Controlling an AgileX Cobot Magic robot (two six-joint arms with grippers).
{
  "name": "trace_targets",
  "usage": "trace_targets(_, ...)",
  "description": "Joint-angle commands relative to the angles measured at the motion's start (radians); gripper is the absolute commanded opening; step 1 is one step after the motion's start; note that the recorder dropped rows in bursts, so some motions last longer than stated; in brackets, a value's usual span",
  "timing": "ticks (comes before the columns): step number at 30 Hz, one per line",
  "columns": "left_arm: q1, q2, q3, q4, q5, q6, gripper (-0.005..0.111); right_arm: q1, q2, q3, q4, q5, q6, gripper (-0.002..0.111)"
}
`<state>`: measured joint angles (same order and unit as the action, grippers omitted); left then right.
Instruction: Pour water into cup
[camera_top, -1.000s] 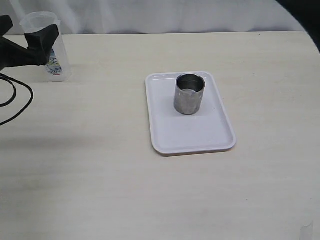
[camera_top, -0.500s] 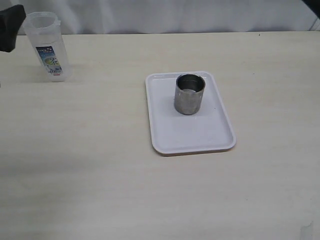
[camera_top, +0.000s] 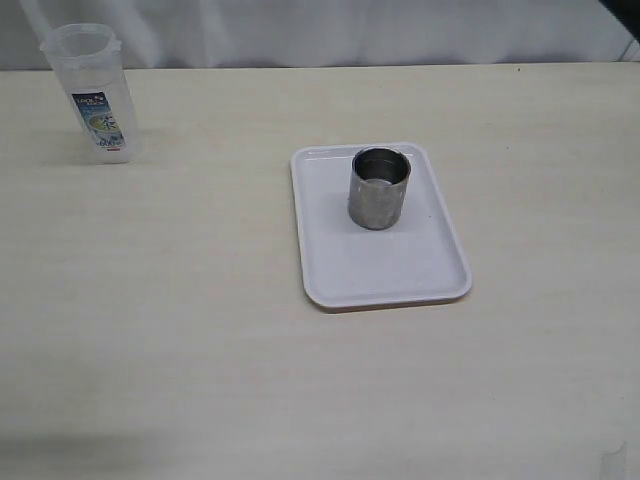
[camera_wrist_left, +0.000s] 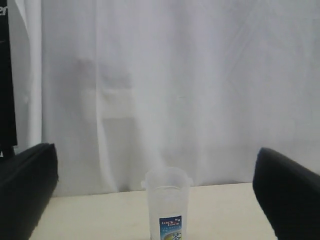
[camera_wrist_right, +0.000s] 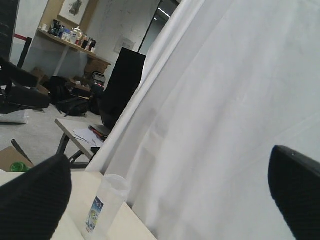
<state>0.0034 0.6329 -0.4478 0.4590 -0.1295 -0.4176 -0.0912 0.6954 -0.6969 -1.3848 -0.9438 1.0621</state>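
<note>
Table edges: the table (camera_top: 180, 360) ends at 12 o'clock against a white curtain (camera_top: 320, 30); its edge at 2 o'clock is straight.
Open room: the 6 to 9 o'clock part of the table is bare, as is the strip along 3 o'clock beside the tray.
Tray: a white tray (camera_top: 400, 275) lies slightly toward 3 o'clock from the table's middle, its long sides running roughly 12 to 6.
Cup: the cup (camera_top: 380, 190) stands upright on the tray's 12 o'clock half, clear of the tray's rim, with nothing touching it.
Container: the clear container (camera_top: 92, 95) stands upright at 10 o'clock, close to the far edge and well apart from the tray.
Water: the water cannot be made out through the container wall in any view.
Exterior view only: tray and cup show here alone; neither gripper appears in it.
Left wrist view: the container's top and label, seen from above table height against the curtain.
Right wrist view only: past the curtain's edge, a room with a desk (camera_wrist_right: 80, 132) and a shelf (camera_wrist_right: 70, 40).
Left gripper: the left gripper (camera_wrist_left: 155, 175) has its fingers (camera_wrist_left: 25, 195) spread wide, empty, the container framed between them but untouched.
Right gripper: the right gripper (camera_wrist_right: 167, 190) is likewise spread wide and empty, away from the container.
</note>
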Motion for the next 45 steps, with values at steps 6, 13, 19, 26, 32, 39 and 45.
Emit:
trace_targets(6,0.000,-0.083,0.004,0.003,0.113,-0.062,0.105,-0.005,-0.004,0.004,0.002,0.000,0.008,0.110)
trace_targets(13,0.000,-0.083,0.004,0.001,0.113,-0.062,0.105,-0.005,-0.004,0.004,0.002,0.000,0.008,0.110)
trace_targets(19,0.000,-0.083,0.004,0.001,0.113,-0.062,0.105,-0.005,-0.004,0.004,0.002,0.000,0.008,0.110)
trace_targets(26,0.000,-0.083,0.004,0.001,0.113,-0.062,0.105,-0.005,-0.004,0.004,0.002,0.000,0.008,0.110)
trace_targets(32,0.000,-0.083,0.004,0.001,0.118,-0.055,0.105,-0.005,-0.004,0.004,0.002,0.000,0.008,0.110)
trace_targets(39,0.000,-0.083,0.004,-0.026,0.136,-0.056,0.105,-0.005,-0.004,0.004,0.002,0.000,0.008,0.110)
trace_targets(45,0.000,-0.084,0.004,-0.321,0.157,0.261,0.105,-0.005,-0.004,0.004,0.002,0.000,0.008,0.110)
